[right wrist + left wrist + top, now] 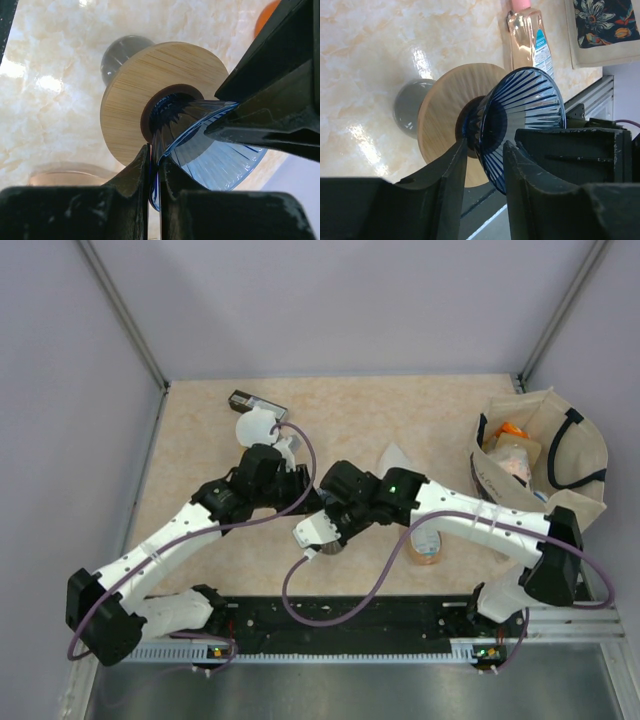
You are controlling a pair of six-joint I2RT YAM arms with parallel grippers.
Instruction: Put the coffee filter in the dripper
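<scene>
The dripper is a blue ribbed glass cone [530, 100] on a round wooden disc [447, 115]. It is held tilted above the table. It also shows in the right wrist view [165, 75]. My right gripper [155, 165] is shut on the cone's rim. My left gripper [485, 155] is open, and its fingers straddle the cone wall with a gap between them. In the top view both grippers meet at mid-table, the left gripper [300, 492] and the right gripper [318, 535], and they hide the dripper. A white folded paper, likely the coffee filter [396, 456], lies on the table behind the right arm.
A grey round cup [410, 107] sits below the dripper. A clear bottle with a pink cap [527, 37] lies nearby. The bottle lies under the right arm. A canvas tote bag [545, 455] stands at the right. A white object [258, 426] and a dark box [256, 400] sit at the back left.
</scene>
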